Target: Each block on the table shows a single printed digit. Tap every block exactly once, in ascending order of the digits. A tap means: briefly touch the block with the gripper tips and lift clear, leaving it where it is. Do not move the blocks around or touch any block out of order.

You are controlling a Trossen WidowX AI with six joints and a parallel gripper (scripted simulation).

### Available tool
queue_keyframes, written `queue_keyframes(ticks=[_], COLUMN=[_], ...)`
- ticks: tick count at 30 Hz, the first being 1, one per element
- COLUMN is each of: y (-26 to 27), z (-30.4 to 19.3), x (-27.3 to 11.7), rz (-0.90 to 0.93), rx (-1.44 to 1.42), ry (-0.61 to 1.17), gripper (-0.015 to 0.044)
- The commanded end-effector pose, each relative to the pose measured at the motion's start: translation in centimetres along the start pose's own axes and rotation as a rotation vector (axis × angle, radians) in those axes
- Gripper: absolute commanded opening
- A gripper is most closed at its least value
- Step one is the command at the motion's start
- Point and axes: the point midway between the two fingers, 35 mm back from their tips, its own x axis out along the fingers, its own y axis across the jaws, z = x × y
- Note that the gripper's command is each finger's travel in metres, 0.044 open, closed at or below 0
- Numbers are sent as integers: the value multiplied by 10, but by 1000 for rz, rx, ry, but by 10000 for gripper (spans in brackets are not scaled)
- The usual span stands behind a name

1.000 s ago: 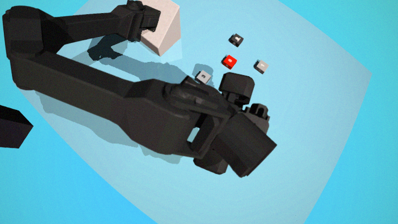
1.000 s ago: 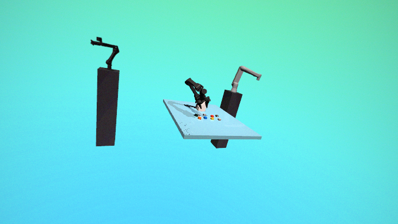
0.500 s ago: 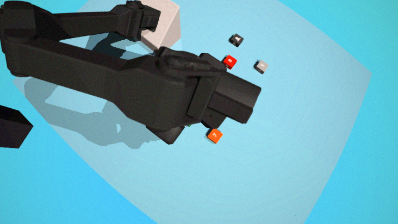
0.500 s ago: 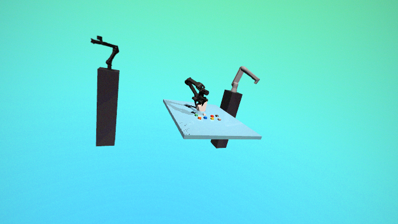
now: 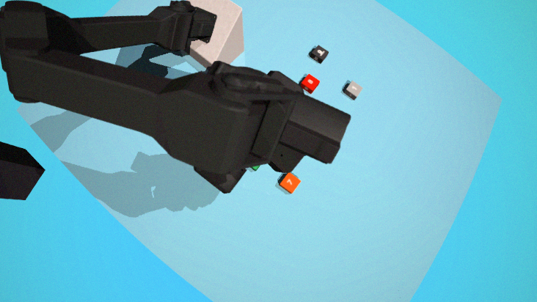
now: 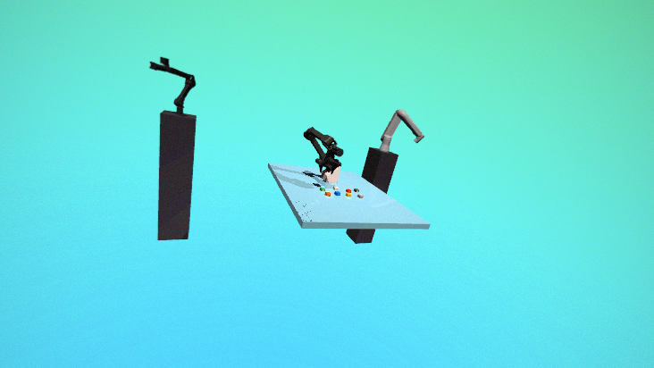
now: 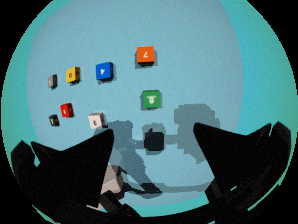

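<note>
My gripper [image 7: 154, 131] [image 6: 327, 171] is open and empty, above the table behind the green block. The green block [image 7: 151, 99] [image 6: 322, 188], with an underlined digit I cannot read surely, lies ahead of the fingertips. Beyond it is orange 7 [image 7: 145, 55] [image 5: 289, 182]. Blue 4 [image 7: 104, 71], yellow 0 [image 7: 73, 75] and white 3 [image 7: 97, 120] lie to the left in the wrist view. Red 8 [image 5: 310, 83] [image 7: 66, 110], light grey 1 [image 5: 353, 89] [image 7: 52, 81] and a black block [image 5: 318, 53] [image 7: 54, 120] with an underlined digit are farther left. The arm hides most of green, and all of blue, yellow and white, in the top view.
The pale arm base [image 5: 225, 35] [image 6: 331, 174] stands at the table's back. The table [image 5: 375, 225] [image 6: 365, 217] carries the arm's shadows. Two other arms stand on dark pillars [image 6: 176, 178] [image 6: 379, 166] away from the blocks.
</note>
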Motion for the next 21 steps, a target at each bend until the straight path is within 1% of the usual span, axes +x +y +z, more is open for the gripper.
queue_keyframes(ticks=[1,4,7,11,13,21], y=[-1,10,57,113,121,121], z=[0,-1,-8,-31,-36,-36], x=[0,0,-1,0,0,0], rz=[-6,-1,11,4,0,0], rx=[5,4,1,2,3,3], ry=[0,-2,-4,0,1,1], gripper=[400,400,400,400,400,400])
